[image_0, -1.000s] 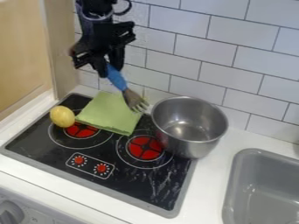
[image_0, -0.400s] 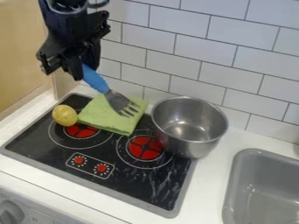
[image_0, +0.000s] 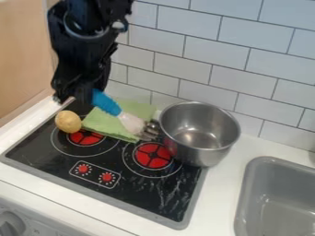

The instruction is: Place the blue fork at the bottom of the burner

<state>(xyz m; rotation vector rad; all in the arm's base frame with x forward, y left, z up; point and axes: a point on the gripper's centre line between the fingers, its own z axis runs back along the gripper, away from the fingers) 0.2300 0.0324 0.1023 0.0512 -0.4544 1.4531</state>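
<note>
The black gripper (image_0: 89, 94) hangs over the back left of the stove, above the green cloth, shut on the handle of the blue fork (image_0: 107, 103). The fork slants down to the right, its metal tines over the cloth's right edge, close to the pot's left side. Below the tines, the black burner top (image_0: 141, 193) shows two red burner rings, and its lower part holds a small panel with two red knobs.
A yellow potato (image_0: 67, 121) lies left of the green cloth (image_0: 109, 123). The steel pot (image_0: 212, 154) stands at the burner top's back right. At the right is a grey sink (image_0: 247, 184); a tiled wall rises behind.
The gripper, holding the fork, first moved left and toward the camera, then slightly right. The fork's tines have moved from above the cloth to near the pot. The potato shifted slightly.
</note>
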